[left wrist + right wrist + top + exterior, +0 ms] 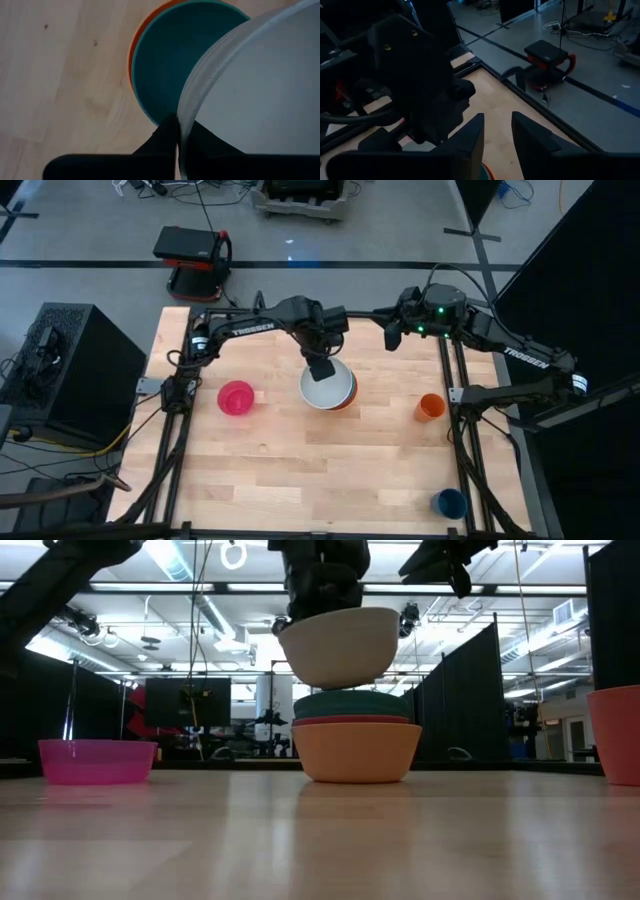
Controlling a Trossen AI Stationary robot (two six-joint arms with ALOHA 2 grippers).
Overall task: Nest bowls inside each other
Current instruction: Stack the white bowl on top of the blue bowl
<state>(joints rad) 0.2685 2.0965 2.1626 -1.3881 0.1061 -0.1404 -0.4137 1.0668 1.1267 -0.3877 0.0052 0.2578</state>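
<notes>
My left gripper (pixel 320 368) is shut on a white bowl (pixel 340 645) and holds it in the air above a stack of bowls at the table's middle. In the stack, a teal bowl (pixel 350 703) sits in a red-orange bowl (pixel 350 721), which sits in a yellow-orange bowl (pixel 355 753) resting on the table. A pink bowl (pixel 236 397) stands alone to the stack's left. My right gripper (pixel 497 116) is open and holds nothing, raised near the table's far right corner. My left gripper pinches the white bowl's rim (pixel 181 120) on the bowl's far side, with one finger (pixel 162 137) outside the wall and the other inside. The fingers come from above, pointing steeply down. The bowl hangs upright, almost level, clear of the teal bowl (pixel 165 65) below.
A small orange cup (pixel 430 406) stands toward the right edge of the table. A dark blue cup (pixel 450 502) sits at the near right corner. Bare wood lies between the pink bowl and the stack, and across the near half of the table (pixel 320 480).
</notes>
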